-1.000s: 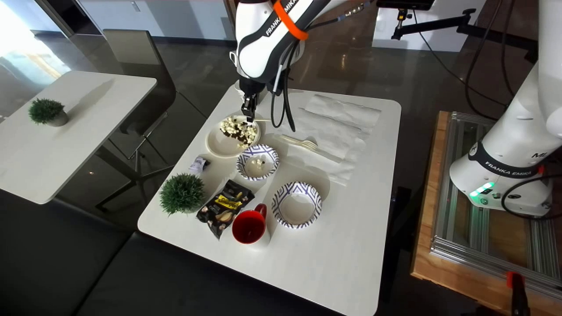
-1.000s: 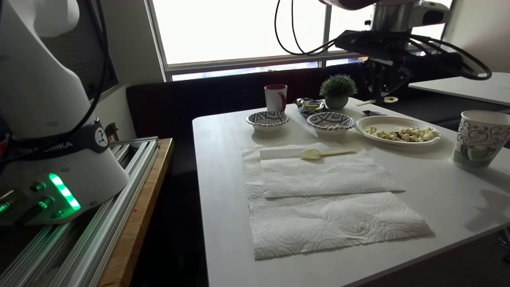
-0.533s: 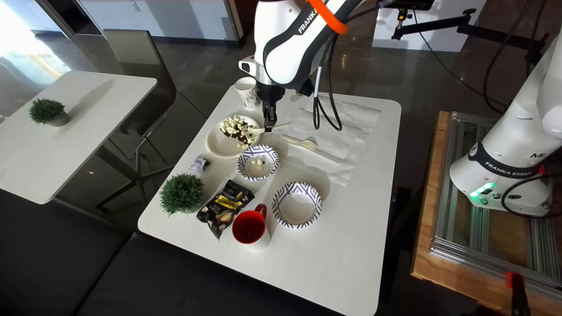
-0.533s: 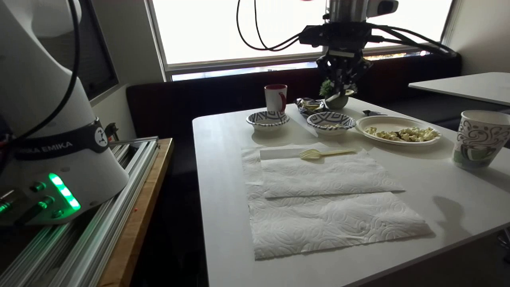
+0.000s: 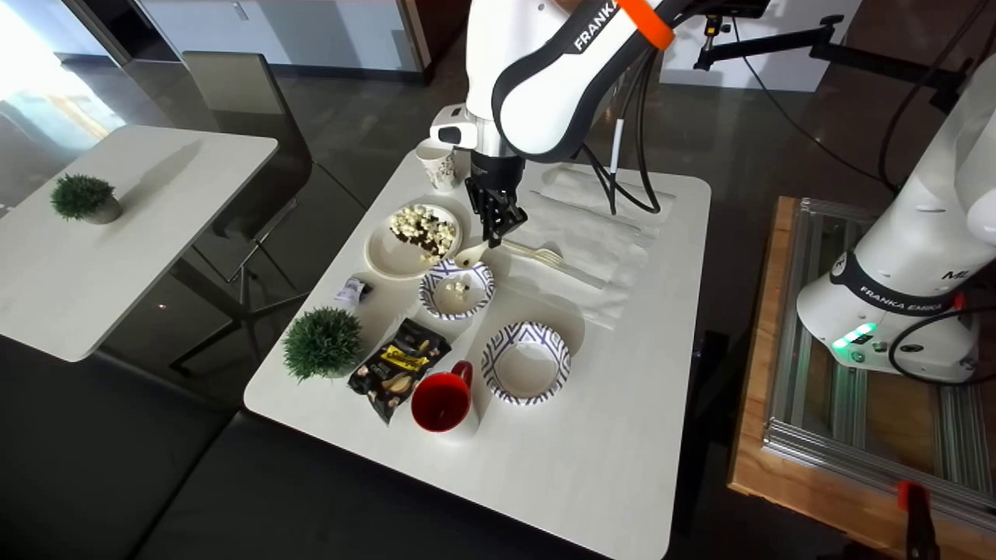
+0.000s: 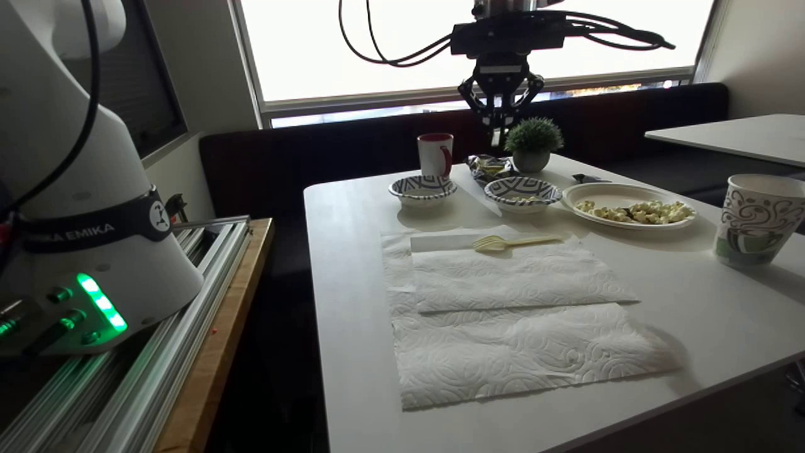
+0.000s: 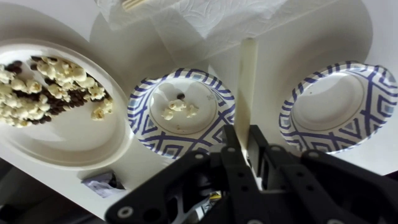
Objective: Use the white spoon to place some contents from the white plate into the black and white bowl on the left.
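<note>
My gripper (image 5: pixel 492 241) is shut on the white spoon (image 5: pixel 471 255), held up off the table close to the rim of a patterned bowl (image 5: pixel 451 300). In an exterior view a dark piece shows in the spoon's head; in the wrist view the handle (image 7: pixel 247 74) juts out from between the fingertips. That black and white bowl, blue-looking in the wrist view, is the left one there and holds a few popcorn pieces (image 7: pixel 178 105) and a dark one. Beside it, the white plate (image 7: pixel 80 133) carries the contents, popcorn with dark-brown bits (image 7: pixel 67 74). A similar bowl (image 7: pixel 326 102) stands farther right.
A pale fork (image 6: pixel 522 241) lies on paper towels (image 6: pixel 503 340). Near the bowls are a red and white mug (image 5: pixel 442 403), a black snack bag (image 5: pixel 397 365) and a potted plant (image 5: pixel 323 342). A paper cup (image 6: pixel 755 220) stands beyond the plate; a small wrapper (image 7: pixel 102 184) lies near it.
My gripper has carried the spoon from over the plate's edge across to the rim of the neighbouring bowl, and the wrist has turned. The plate and bowls have stayed in place.
</note>
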You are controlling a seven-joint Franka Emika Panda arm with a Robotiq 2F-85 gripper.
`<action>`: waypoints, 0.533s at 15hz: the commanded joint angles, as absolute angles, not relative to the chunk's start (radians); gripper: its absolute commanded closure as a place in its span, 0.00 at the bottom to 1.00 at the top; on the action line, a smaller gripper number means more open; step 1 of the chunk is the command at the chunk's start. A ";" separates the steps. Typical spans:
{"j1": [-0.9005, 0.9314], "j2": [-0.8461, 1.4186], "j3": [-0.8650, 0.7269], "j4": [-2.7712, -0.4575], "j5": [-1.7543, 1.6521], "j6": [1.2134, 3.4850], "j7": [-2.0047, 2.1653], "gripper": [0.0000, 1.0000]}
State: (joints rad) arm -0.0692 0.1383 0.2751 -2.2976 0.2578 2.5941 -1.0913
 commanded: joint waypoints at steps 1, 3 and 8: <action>-0.026 0.101 0.270 -2.307 0.316 2.527 -1.289 0.97; -0.006 0.104 0.269 -2.298 0.334 2.488 -1.388 0.97; 0.041 0.124 0.247 -2.284 0.341 2.456 -1.470 0.87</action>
